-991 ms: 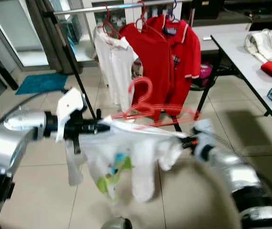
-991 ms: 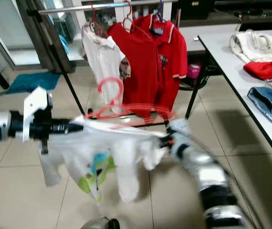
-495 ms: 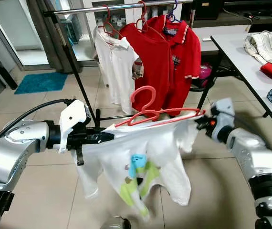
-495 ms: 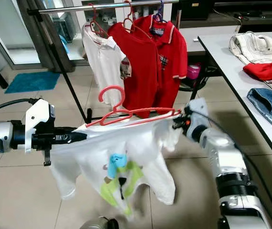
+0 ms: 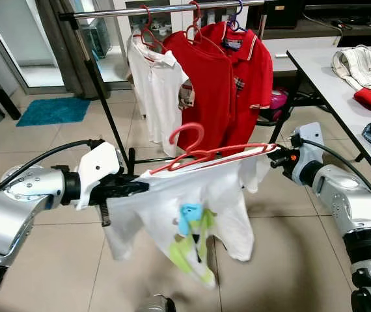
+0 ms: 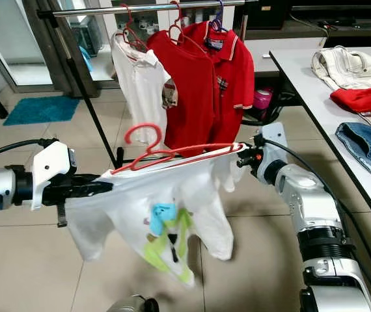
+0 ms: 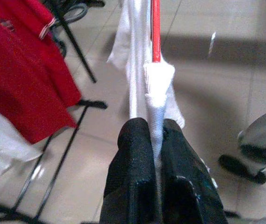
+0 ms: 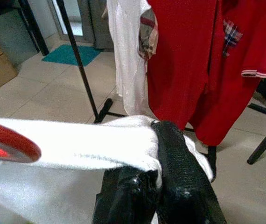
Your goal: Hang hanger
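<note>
Shirt-laden red hanger (image 5: 202, 153) now hangs taut and level between my two arms, steadier than a moment ago. My left gripper (image 5: 140, 187) pinches one shoulder of the white T-shirt (image 5: 185, 214), my right gripper (image 5: 273, 158) the other. The clothes rail (image 5: 166, 9) stands well beyond; the lift toward it remains.

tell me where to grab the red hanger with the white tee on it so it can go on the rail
Grip the red hanger at the base of its hook, coming from above. The hook stands clear of the white t-shirt, while both shoulder ends are taken: the left pincer and right pincer pinch the cloth there. Probably simplest to keep those holds and lift the hook over the rail.
</note>
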